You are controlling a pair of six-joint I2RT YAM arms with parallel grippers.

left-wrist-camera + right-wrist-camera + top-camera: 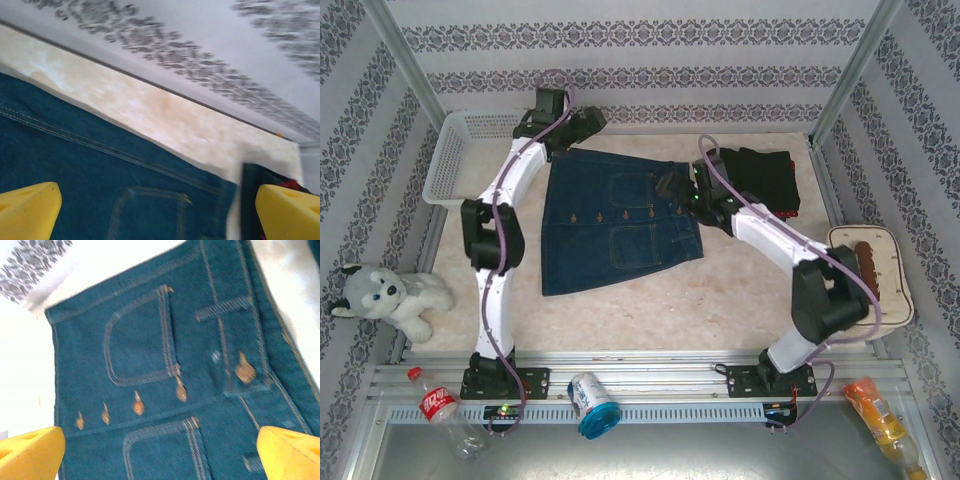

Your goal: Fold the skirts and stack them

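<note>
Both grippers are spread wide and hold nothing. The left gripper (160, 215) hovers over the far edge of a denim skirt (615, 215), with its yellow fingertips (27, 210) far apart above the cloth. The right gripper (160, 452) hovers over the skirt's right end, by the waistband. It is above two patch pockets and a row of copper-coloured buttons (137, 404).

The denim skirt lies flat and unfolded in the middle of the table. Its waist points right and its wider hem points left. It is dark blue with orange stitching.

Just beside it, at the far right, a black skirt (765, 175) sits folded on top of a small pile. A red skirt (785, 212) peeks out under its near edge.

On the metal rail at the near edge lie three things: a clear bottle (440, 410) with a red label, a blue can (592, 403) and an orange bottle (880, 415). Their writing is too small to read.

The table (650, 310) has a pale beige, marbled top. A white mesh basket (450, 160) stands at its far left corner. A grey and white plush dog (385, 297) sits off the left side, and a cream cushion (895, 300) lies at the right edge. White walls with bands of dark floral pattern and slim metal posts enclose the space.
</note>
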